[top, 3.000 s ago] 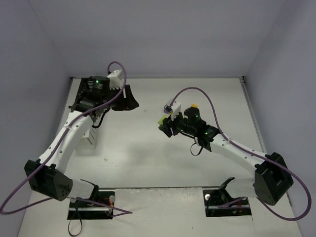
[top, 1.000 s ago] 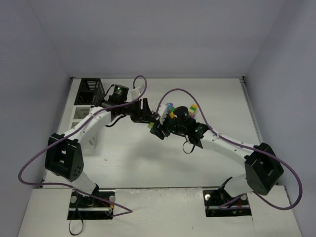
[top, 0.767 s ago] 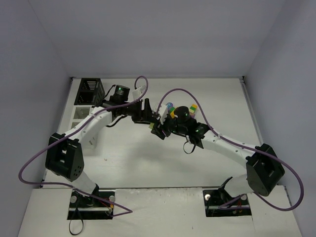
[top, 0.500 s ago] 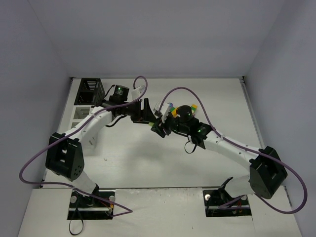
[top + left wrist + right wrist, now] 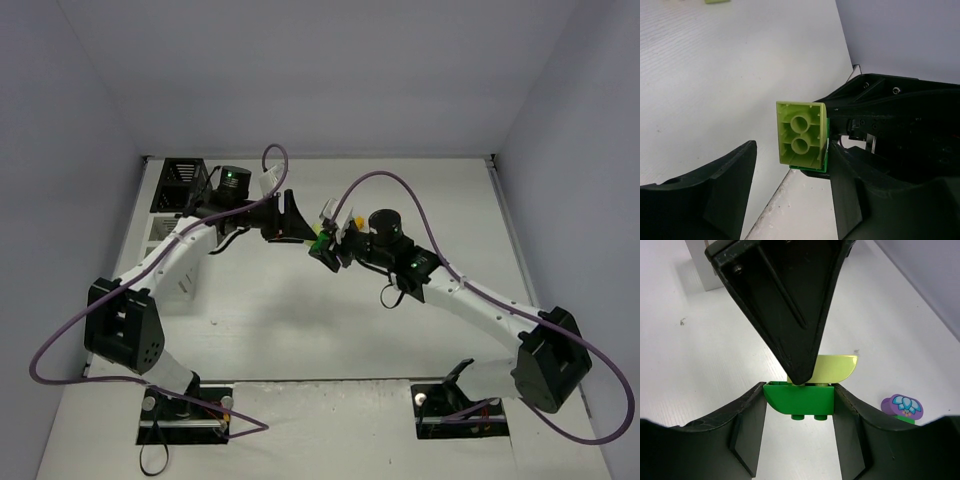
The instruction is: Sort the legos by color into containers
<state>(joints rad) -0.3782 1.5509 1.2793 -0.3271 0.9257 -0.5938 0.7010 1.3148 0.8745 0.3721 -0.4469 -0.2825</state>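
A: Where was the light green brick point(image 5: 801, 132)?

B: Held off the table point(image 5: 695, 360), stuck to a dark green brick point(image 5: 799, 399). The right gripper point(image 5: 800, 390) was clamped on the dark green one, its fingers pressed against both sides.

A: And the left gripper point(image 5: 792, 155)?

B: Its jaws stood spread on either side of the light green brick. One finger was just beside it and there was a gap at the other, so it was not gripping.

A: And the bins?

B: The black bin point(image 5: 180, 178) and white bins point(image 5: 162, 235) sat at the table's left edge, well apart from both grippers. A purple flower piece point(image 5: 902, 406) lay on the table.
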